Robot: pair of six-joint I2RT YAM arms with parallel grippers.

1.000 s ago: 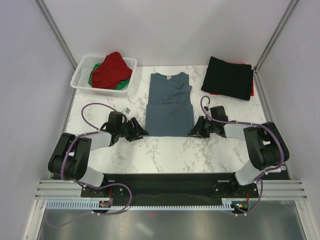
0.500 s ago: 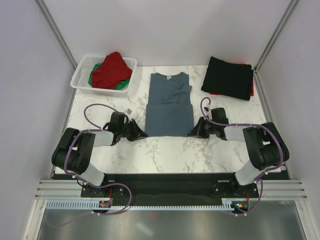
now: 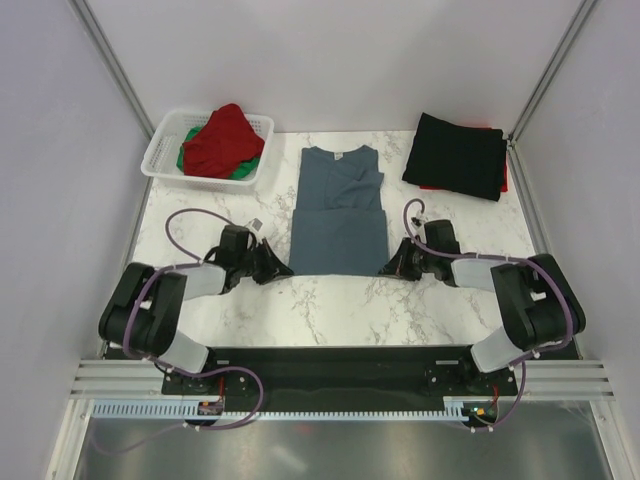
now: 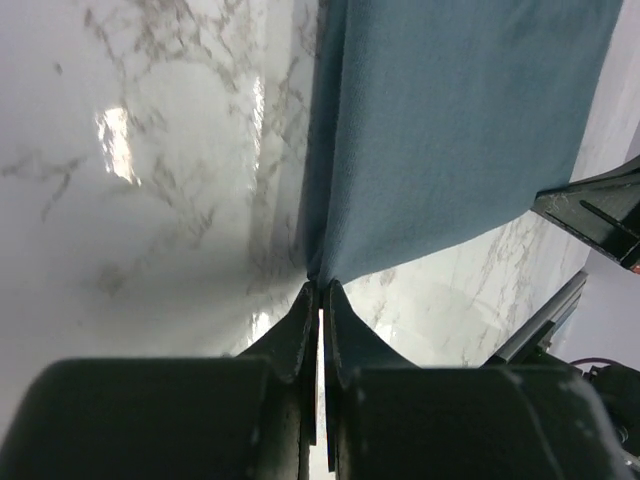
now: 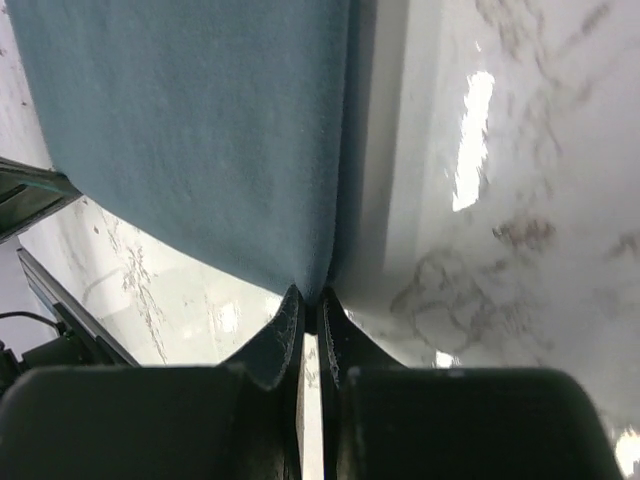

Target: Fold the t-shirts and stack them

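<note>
- The marble table (image 3: 330, 310) runs under both grippers, white with grey veins. Bright glare falls on it just beside each set of fingers.
- The blue-grey t-shirt (image 3: 338, 210) lies flat on the table between the two grippers. It stretches away from them toward the far side, with its collar at the far end. Its sleeves are folded in, so it reads as one long narrow panel. Its near edge spans from one gripper to the other.
- The black t-shirt (image 3: 455, 155) sits folded well beyond the right gripper, out by the far right corner.
- The white basket (image 3: 160, 150) stands well beyond the left gripper, at the far left corner.
- The red t-shirt (image 3: 222, 138) is bunched up inside the basket.
- The green t-shirt (image 3: 240, 170) peeks out from under the red one.
- The left gripper (image 3: 280, 268) is down at table level. Its fingers are pinched tight on the near left corner of the blue-grey t-shirt, and the cloth runs straight into the closed tips.
- The right gripper (image 3: 388, 267) mirrors it, clamped narrow on the near right corner of the same shirt.
</note>
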